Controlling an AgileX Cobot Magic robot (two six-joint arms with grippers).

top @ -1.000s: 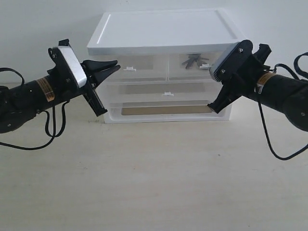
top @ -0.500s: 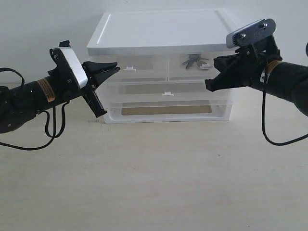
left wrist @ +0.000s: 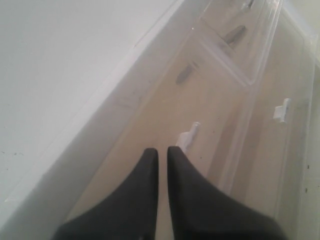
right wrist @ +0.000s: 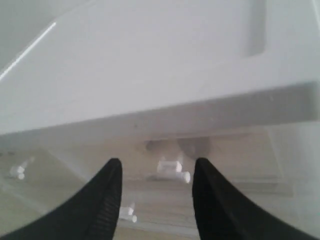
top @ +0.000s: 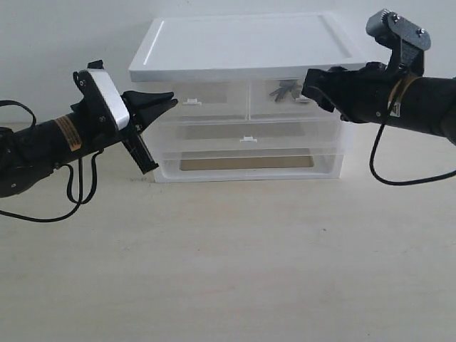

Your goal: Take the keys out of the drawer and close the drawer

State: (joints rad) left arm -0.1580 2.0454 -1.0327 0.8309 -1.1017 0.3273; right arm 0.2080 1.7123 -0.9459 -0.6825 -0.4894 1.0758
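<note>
The keys show as a grey bunch through the front of the right-hand small drawer, whose front sits flush with the unit. In the right wrist view they are a blurred grey shape, the keys, behind the clear front. My right gripper hangs open at the drawer's right end, level with its white tab handle. That handle lies between the spread fingertips of the right gripper, untouched. My left gripper is shut and empty beside the unit's left side; its tips point along the drawer fronts.
The white-topped drawer unit stands at the back of the pale table. It holds an identical left small drawer with its tab, and two full-width drawers below. A black cable droops under the right arm.
The right arm has lifted and swung round, so its open gripper now points at the upper right drawer's front near the tab. The left arm has not moved.
</note>
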